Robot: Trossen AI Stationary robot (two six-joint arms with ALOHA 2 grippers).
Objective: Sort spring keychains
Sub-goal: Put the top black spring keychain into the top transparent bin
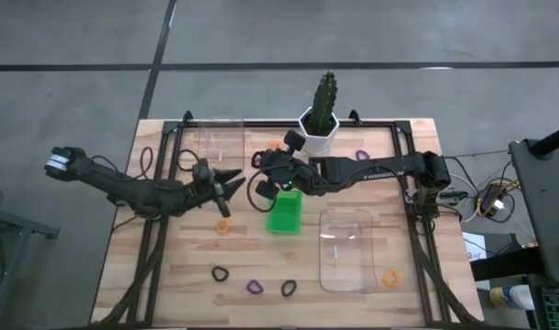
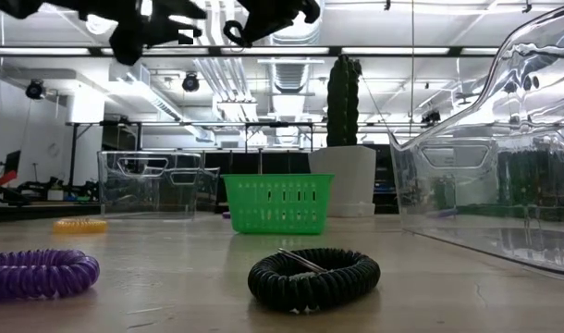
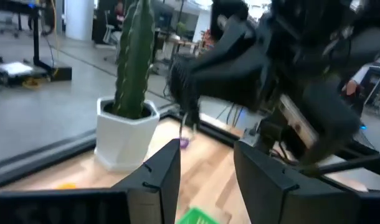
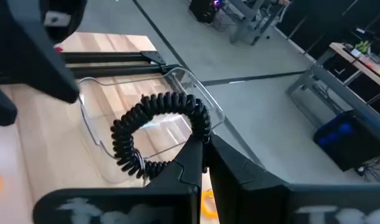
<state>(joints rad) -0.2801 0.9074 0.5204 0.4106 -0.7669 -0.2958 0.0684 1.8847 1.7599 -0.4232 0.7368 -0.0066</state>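
Nearest the front edge of the table, a black spring keychain, a purple spring keychain and another black one are lying in a loose row, with an orange spring keychain sitting off to the right just beside the near clear tray. A little farther in, another orange keychain is resting just near of the left gripper, whose fingers are standing apart with nothing between them, pointing right toward the middle. The green tray is sitting mid-table, and the right gripper is hovering just left of and above it, its fingers pinched together on a black coiled keychain that is hanging as a loop from the tips, its long axis lying roughly across the fingers. By my judgement the coming move is turning on that short gap: the held loop is lying just left of the green tray, so the right arm is the nearer one, and the left gripper close alongside is coming in open to take the loop from it. Farther back, a second clear tray is standing to the left, a cactus pot in the centre, a purple keychain to its right.
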